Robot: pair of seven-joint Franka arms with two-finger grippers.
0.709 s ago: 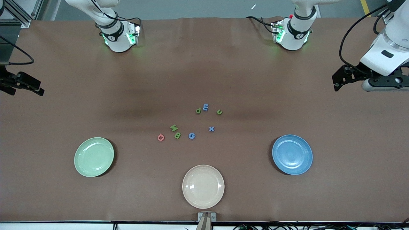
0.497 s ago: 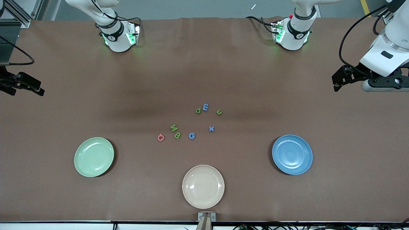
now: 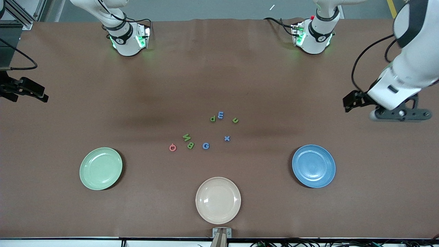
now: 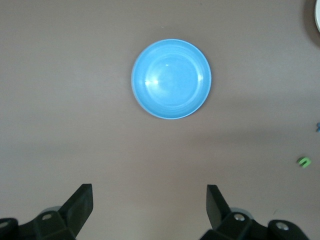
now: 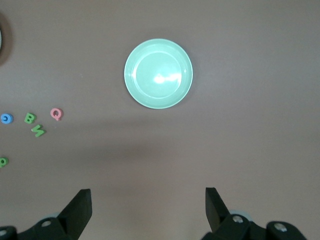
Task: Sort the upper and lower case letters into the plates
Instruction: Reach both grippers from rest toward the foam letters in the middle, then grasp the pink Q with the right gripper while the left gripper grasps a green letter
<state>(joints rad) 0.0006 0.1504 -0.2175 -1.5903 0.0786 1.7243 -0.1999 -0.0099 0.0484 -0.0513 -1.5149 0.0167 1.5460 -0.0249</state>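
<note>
Eight small letters lie in the middle of the table: green p (image 3: 212,118), blue E (image 3: 220,115), green u (image 3: 235,120), blue x (image 3: 227,138), green N (image 3: 186,137), green B (image 3: 190,145), blue G (image 3: 205,146), red Q (image 3: 173,147). The pale green plate (image 3: 101,168) sits toward the right arm's end, the blue plate (image 3: 313,166) toward the left arm's end; both are bare. My left gripper (image 3: 350,102) (image 4: 148,192) is open and empty, up over bare table at its end. My right gripper (image 3: 42,97) (image 5: 148,196) is open and empty, waiting over its end.
A cream plate (image 3: 218,200) sits near the front edge, nearer the front camera than the letters. The left wrist view shows the blue plate (image 4: 171,79) and the u (image 4: 303,161). The right wrist view shows the green plate (image 5: 158,74), Q (image 5: 56,114), B (image 5: 30,118) and N (image 5: 38,131).
My left arm has swung toward the table's middle and the blue plate. The right arm, letters and plates have not moved.
</note>
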